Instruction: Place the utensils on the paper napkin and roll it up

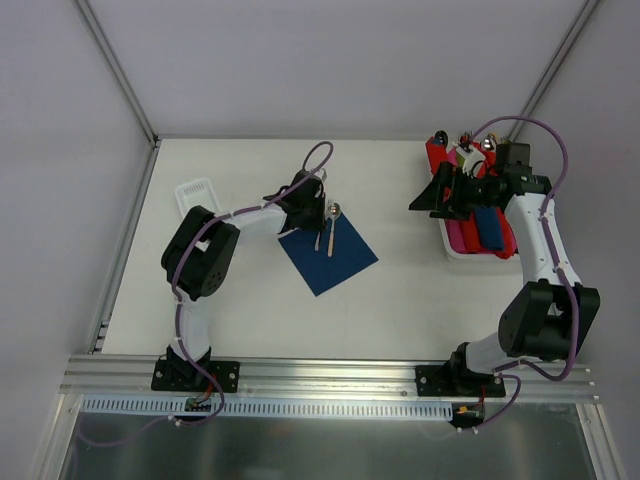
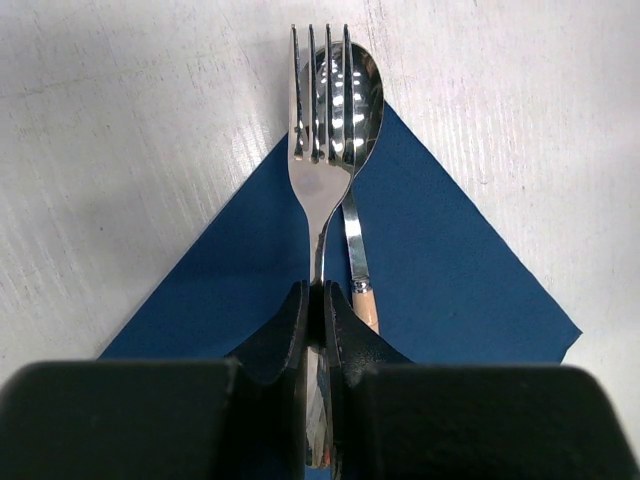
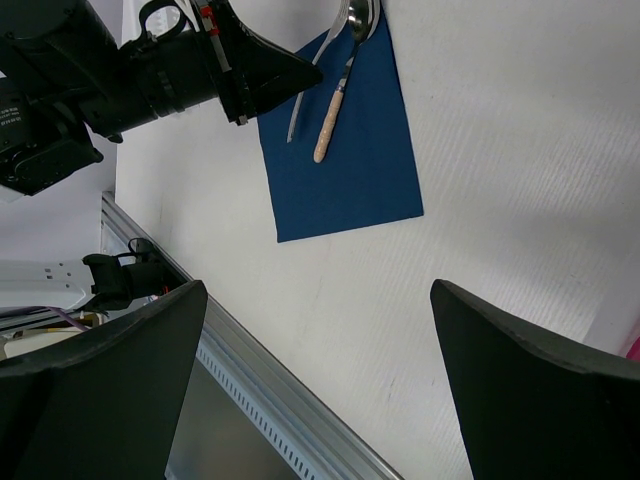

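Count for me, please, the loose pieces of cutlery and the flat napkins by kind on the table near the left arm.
fork: 1
spoon: 1
flat blue napkin: 1
Total: 3

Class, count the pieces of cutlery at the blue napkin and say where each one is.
2. A fork is clamped in the shut jaws of the left gripper, over the napkin; a spoon lies on the napkin, partly under it.
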Controlling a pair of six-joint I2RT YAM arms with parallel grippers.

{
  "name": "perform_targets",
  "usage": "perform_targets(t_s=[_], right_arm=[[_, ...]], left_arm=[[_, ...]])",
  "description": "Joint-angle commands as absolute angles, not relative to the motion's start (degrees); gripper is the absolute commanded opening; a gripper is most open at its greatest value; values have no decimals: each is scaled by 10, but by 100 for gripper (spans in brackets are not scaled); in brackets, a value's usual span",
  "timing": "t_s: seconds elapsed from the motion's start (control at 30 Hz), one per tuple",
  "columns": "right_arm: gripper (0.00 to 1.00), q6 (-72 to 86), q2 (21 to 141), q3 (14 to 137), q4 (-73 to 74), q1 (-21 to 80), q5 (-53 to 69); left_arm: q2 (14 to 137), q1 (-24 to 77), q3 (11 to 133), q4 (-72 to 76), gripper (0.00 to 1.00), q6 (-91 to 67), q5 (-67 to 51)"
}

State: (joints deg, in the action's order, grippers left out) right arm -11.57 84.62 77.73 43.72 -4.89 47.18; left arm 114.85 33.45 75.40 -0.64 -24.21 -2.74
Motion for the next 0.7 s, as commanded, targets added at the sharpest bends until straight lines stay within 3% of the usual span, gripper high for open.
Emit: perform_targets(t_s=[0.0,0.67], right_arm=[[99,-116,846,778,432,-47,474],[99,-120,846,773,431,-47,479]], left_arm=[[1129,339,766,11,0,-255,-28],[1146,345,779,-16,2,-302,-35]])
